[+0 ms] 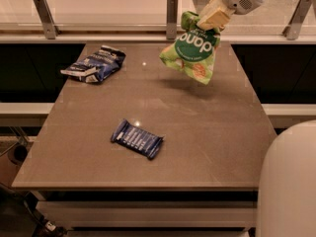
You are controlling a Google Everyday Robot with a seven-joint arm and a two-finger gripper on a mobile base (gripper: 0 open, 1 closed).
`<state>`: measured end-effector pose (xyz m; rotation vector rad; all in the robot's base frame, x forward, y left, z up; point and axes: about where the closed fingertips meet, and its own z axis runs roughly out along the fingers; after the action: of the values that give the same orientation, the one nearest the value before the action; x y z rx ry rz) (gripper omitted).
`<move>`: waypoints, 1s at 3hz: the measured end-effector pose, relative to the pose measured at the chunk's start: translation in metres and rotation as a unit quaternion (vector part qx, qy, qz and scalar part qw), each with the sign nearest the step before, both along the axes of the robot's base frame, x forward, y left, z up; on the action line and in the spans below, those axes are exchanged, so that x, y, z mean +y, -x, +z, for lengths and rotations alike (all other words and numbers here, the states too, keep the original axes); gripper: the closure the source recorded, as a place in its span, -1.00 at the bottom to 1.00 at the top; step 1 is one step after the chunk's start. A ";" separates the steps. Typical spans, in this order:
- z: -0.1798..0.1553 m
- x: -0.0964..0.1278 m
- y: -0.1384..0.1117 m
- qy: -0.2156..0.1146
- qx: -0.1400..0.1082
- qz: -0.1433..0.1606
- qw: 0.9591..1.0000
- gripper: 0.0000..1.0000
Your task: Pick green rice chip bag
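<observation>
The green rice chip bag [191, 52] is light green and glossy with a dark green round logo. It hangs in the air above the far right part of the brown table [207, 132], clear of the surface, with its shadow below it. My gripper [210, 19] comes in from the top right and is shut on the bag's top edge. The bag hangs upside down, its logo inverted.
A dark blue and white snack bag [94, 64] lies at the table's far left. A small dark blue bar wrapper [137, 138] lies near the middle front. A railing with metal posts [171, 10] runs behind the table. The robot's white body [289, 181] fills the lower right.
</observation>
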<state>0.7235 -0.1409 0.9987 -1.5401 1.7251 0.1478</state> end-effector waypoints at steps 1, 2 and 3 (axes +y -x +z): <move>0.022 0.005 0.002 0.000 -0.020 0.002 1.000 1.00; 0.044 0.012 0.005 0.003 -0.039 0.005 0.999 1.00; 0.081 0.027 0.012 0.016 -0.071 0.007 0.997 1.00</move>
<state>0.7112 -0.1137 1.0793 -1.5472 1.6133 0.0179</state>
